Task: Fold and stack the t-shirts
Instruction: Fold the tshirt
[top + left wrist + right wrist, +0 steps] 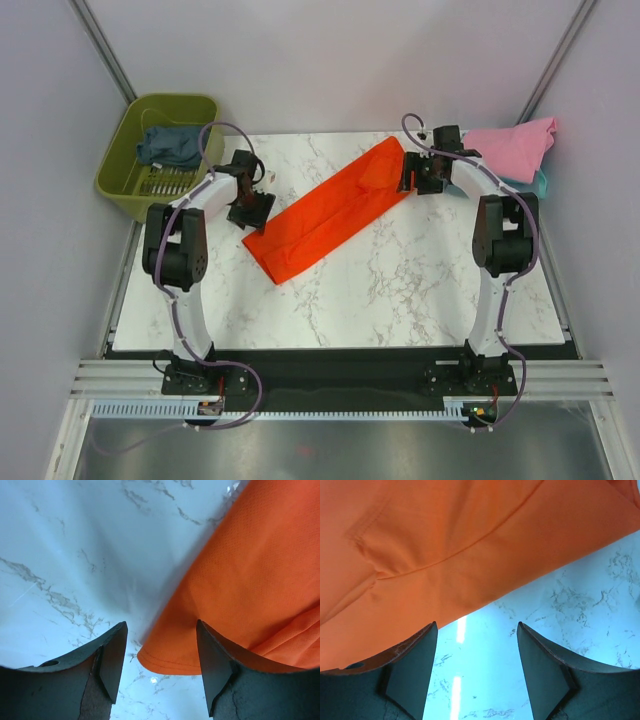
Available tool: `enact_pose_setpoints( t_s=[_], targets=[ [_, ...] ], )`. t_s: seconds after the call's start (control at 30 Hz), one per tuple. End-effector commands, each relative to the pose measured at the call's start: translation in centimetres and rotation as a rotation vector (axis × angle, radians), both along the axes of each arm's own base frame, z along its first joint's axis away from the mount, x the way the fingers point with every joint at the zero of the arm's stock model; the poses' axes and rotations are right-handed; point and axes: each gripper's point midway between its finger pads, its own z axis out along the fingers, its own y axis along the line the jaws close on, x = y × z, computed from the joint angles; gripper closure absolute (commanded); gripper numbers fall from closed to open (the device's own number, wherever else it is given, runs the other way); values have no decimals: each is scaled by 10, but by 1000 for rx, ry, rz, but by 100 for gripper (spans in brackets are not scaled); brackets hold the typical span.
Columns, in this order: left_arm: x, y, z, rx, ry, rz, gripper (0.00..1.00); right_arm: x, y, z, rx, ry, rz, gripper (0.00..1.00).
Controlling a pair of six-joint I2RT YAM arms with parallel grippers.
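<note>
The orange-red t-shirt (335,210) lies folded into a long strip, running diagonally across the marble table (420,290). My left gripper (250,208) stands open at the strip's near-left end. In the left wrist view, the shirt's hemmed corner (170,655) lies flat on the marble in the gap of the left gripper (162,667), and nothing is pinched. My right gripper (412,178) is open at the far-right end. From the right wrist, the shirt's edge (470,575) lies just past the right gripper (477,672), with bare marble in its gap.
A pink t-shirt (510,148) lies at the back right corner over a light teal one (541,183). An olive-green basket (118,190) stands off the table's back left with a dark slate-blue shirt (170,146) inside. Grey walls surround the table.
</note>
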Motion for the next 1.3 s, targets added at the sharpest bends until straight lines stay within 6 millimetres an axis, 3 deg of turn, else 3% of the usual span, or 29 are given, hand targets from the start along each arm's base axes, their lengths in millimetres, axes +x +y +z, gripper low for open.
enact_pose_setpoints(
  t_s=[0.0, 0.23, 0.4, 0.5, 0.6, 0.73, 1.0, 1.27],
  targets=[
    [9, -18, 9, -67, -12, -25, 35, 13, -9, -11, 23, 4, -32, 27],
    [-6, -18, -7, -70, 61, -24, 37, 35, -15, -33, 42, 18, -48, 28],
    [-14, -15, -15, -44, 84, -29, 39, 50, -11, -36, 60, -3, -29, 30],
    [-20, -18, -18, -46, 102, -53, 49, 57, -9, -37, 73, -16, -29, 30],
    [-37, -31, -19, -82, 139, -101, 67, 63, -4, -38, 93, -26, -24, 33],
    [-59, -56, -15, -130, 175, -179, 75, 70, 3, -37, 109, -42, -13, 34],
    [-106, -102, -6, -115, 186, -346, 75, 93, 17, -32, 131, -97, 6, 33],
    [-137, -134, -1, -106, 187, -473, 75, 116, 57, -21, 166, -178, 59, 31]
  ],
)
